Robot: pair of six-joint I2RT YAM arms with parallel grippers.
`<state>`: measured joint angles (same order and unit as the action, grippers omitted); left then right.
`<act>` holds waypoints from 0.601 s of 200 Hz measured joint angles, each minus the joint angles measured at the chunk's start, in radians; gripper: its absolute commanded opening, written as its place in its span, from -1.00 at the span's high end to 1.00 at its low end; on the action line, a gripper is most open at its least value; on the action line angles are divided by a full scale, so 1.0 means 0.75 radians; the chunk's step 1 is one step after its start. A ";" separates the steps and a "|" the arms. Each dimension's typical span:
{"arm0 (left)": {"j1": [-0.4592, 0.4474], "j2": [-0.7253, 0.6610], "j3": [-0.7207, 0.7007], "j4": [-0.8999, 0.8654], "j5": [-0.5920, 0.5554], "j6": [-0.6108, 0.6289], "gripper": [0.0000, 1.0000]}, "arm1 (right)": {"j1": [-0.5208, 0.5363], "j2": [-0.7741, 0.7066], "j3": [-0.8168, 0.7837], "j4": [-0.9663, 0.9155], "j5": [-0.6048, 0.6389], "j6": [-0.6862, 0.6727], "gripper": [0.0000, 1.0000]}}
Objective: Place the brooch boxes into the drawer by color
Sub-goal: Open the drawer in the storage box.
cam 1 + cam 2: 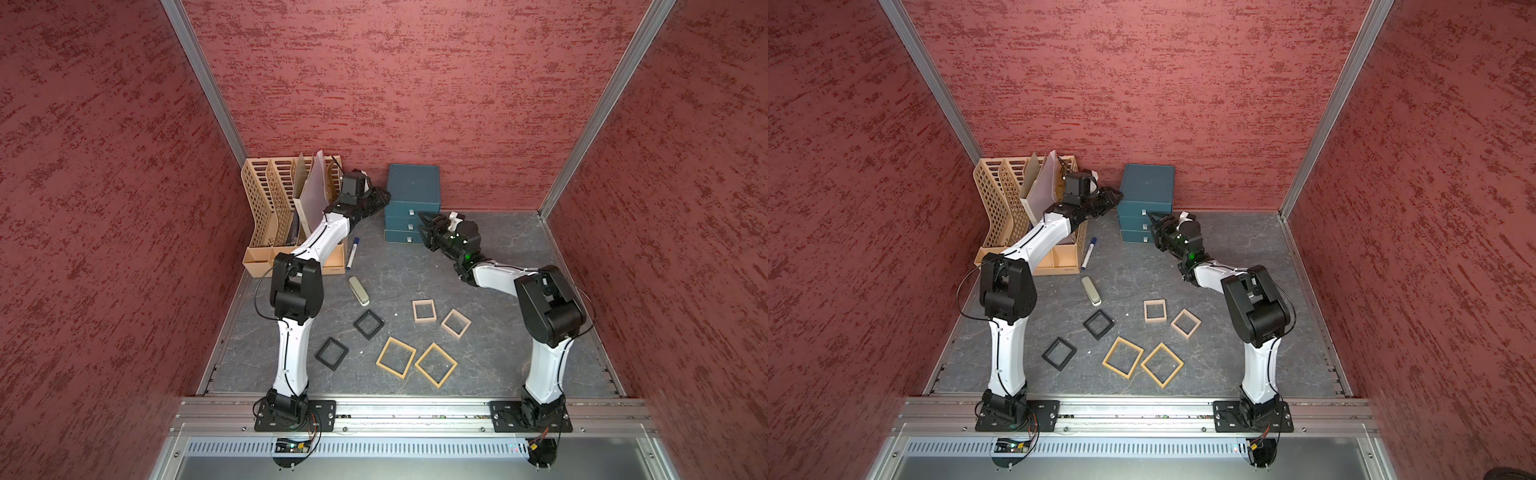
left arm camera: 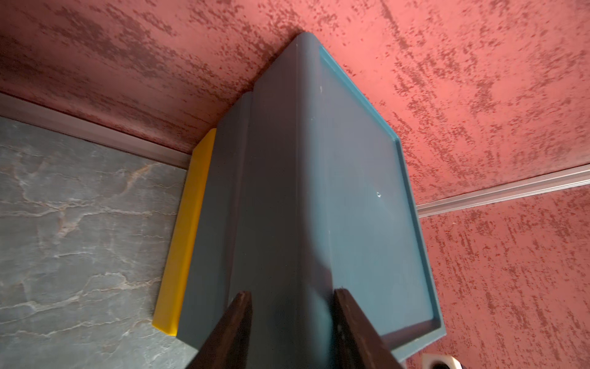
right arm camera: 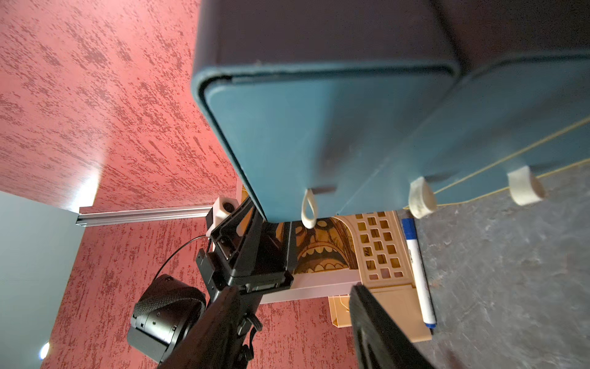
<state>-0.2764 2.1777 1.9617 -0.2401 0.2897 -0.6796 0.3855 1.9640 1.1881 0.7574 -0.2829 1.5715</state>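
Both top views: left gripper [image 1: 384,200] sits at the upper left edge of the drawer chest [image 1: 413,183]. Right gripper [image 1: 424,228] is just in front of the drawer fronts, so it is the nearer arm to the pulls. Six brooch boxes [image 1: 395,357] lie on the table [image 1: 498,353], well apart from both.

Left wrist: left gripper [image 2: 292,294] is pinched onto the chest's rounded top edge. Drawer fronts are hidden.

Right wrist: right gripper [image 3: 297,290] has its jaws spread, with the top pull [image 3: 309,207] just ahead. Drawers look closed.

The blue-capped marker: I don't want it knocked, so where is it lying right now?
In a top view the marker lies on the table on the left arm's side, beside the beige file rack, at its front corner, just beyond the grey-green block.
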 measured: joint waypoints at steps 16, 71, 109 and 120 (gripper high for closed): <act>-0.010 -0.010 -0.020 0.017 -0.001 -0.004 0.17 | 0.000 0.027 0.042 -0.001 0.006 0.004 -0.03; -0.019 -0.029 -0.048 0.032 -0.013 -0.006 0.16 | 0.005 0.101 0.155 -0.044 0.024 0.013 0.16; -0.020 -0.029 -0.047 0.025 -0.015 -0.006 0.13 | 0.015 0.151 0.232 -0.086 0.025 0.014 0.19; -0.019 -0.029 -0.043 0.019 -0.015 -0.006 0.12 | 0.020 0.167 0.250 -0.103 0.026 0.014 0.19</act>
<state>-0.2909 2.1559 1.9293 -0.2260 0.2783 -0.6838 0.4004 2.0892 1.3758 0.6800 -0.2630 1.5822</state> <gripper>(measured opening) 0.436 0.404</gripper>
